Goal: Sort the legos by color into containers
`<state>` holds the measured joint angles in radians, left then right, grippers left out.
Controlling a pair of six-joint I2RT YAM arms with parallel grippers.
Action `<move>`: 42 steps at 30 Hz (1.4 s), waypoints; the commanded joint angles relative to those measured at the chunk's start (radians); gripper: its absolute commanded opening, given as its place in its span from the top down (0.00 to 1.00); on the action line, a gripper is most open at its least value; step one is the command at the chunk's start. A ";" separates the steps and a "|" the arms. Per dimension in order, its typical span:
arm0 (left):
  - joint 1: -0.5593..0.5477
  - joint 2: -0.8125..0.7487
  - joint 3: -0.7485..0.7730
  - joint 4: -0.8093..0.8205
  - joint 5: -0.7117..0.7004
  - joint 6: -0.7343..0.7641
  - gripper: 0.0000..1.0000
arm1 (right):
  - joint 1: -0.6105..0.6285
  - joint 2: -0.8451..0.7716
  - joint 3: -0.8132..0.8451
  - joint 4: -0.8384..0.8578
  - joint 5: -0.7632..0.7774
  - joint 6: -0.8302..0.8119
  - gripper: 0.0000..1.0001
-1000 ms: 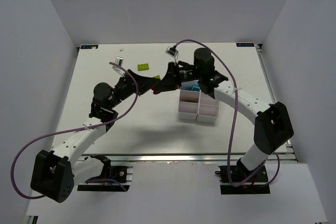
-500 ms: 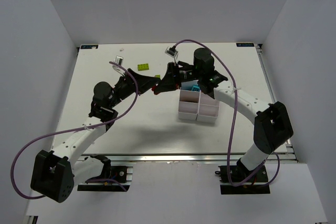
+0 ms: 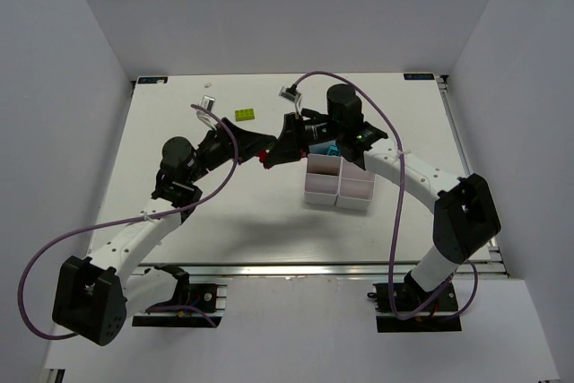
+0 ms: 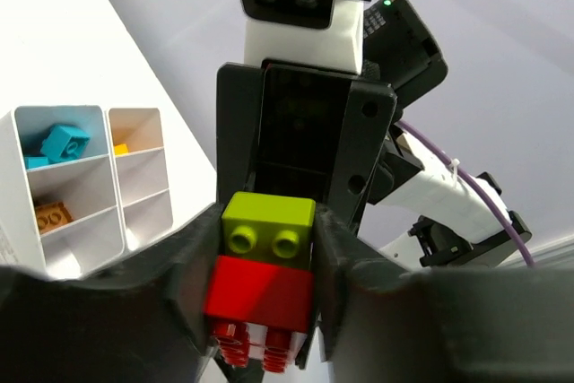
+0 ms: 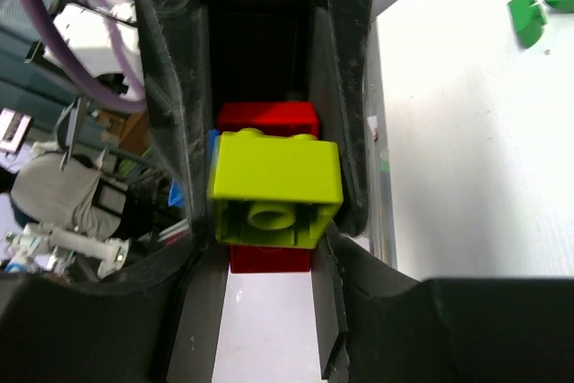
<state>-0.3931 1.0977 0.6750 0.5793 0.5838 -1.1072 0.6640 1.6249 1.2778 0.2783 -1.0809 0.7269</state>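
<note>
Meeting nose to nose just left of the containers, the left end effector & right end effector share one stacked pair: a lime brick sitting on a red brick.

Left wrist view: the left fingers sit tight against both sides of the red brick, so it's clamped on that. The red knobs at its lower end are partly hidden.

Right wrist view: the right fingers pinch the lime brick, hollow underside toward the cam. The red brick is mostly hidden behind it, only strips showing above & below. Whether the 2 bricks are fully joined or partly split, can't tell.

Top view: the pair is nearly all covered by the black wrists, just a red speck visible. Height over the surface is unreadable.

Bins, per left wrist view: cyan bricks in the far-left bin, an orange brick in the next one nearer, a yellow bit in the adjacent column. Nearest bins are empty. In top view the far row is partly under the right arm.

A loose lime brick lies on the surface, well apart from the containers. Two green bricks sit at the right wrist view's corner, one cropped.
</note>
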 commanded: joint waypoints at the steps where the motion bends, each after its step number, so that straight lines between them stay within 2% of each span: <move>1: -0.003 -0.018 0.032 -0.019 0.008 0.021 0.53 | 0.008 -0.025 0.014 0.010 -0.030 -0.027 0.74; 4: -0.003 -0.019 0.037 -0.016 0.008 0.021 0.68 | 0.008 -0.025 0.015 -0.001 -0.036 -0.041 0.75; 7: 0.000 -0.019 0.044 -0.018 0.010 0.021 0.73 | 0.008 -0.026 0.015 -0.017 -0.048 -0.055 0.75; 18: 0.011 -0.012 0.066 -0.027 0.037 0.018 0.68 | 0.008 -0.022 0.025 -0.085 -0.094 -0.110 0.76; 27: 0.014 -0.013 0.063 -0.033 0.059 0.017 0.69 | 0.008 0.006 0.084 -0.237 -0.157 -0.210 0.77; 30: 0.014 -0.010 0.066 -0.032 0.067 0.014 0.64 | 0.006 0.016 0.106 -0.303 -0.172 -0.254 0.77; 38: 0.016 -0.012 0.060 -0.032 0.077 0.006 0.64 | 0.006 0.015 0.110 -0.332 -0.175 -0.280 0.78; 42: 0.016 -0.018 0.064 -0.039 0.074 0.009 0.64 | 0.005 0.020 0.123 -0.398 -0.180 -0.323 0.78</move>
<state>-0.3817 1.0962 0.6979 0.5362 0.6662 -1.1007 0.6632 1.6390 1.3540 -0.0631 -1.2217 0.4530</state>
